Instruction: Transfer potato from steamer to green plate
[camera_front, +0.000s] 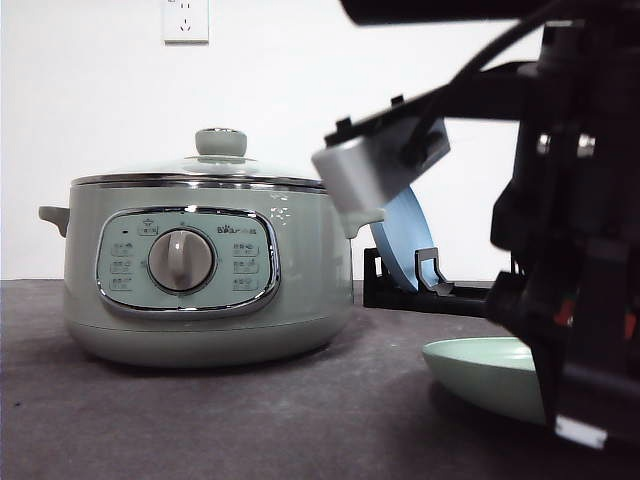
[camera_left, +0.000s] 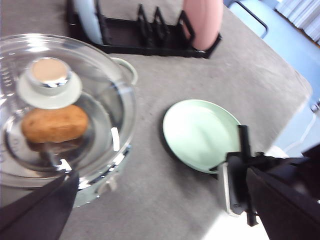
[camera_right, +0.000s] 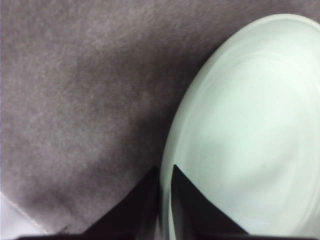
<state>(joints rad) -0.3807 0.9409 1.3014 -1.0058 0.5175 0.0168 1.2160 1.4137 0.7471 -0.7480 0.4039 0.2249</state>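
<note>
Lab-like tabletop: steamer (camera_front: 195, 270), dish rack (camera_left: 145, 37), bare wall.

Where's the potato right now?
In the left wrist view, the potato sits inside the steamer, under its closed glass lid, beside the lid's knob.

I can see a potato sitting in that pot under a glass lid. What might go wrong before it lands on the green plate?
1. The glass lid still covers the steamer; lifted by its small knob, it could slip and fall.
2. The potato is rounded, so it might roll out of a gripper.
3. The right gripper sits at the green plate's rim and could nudge it across the table.
</note>
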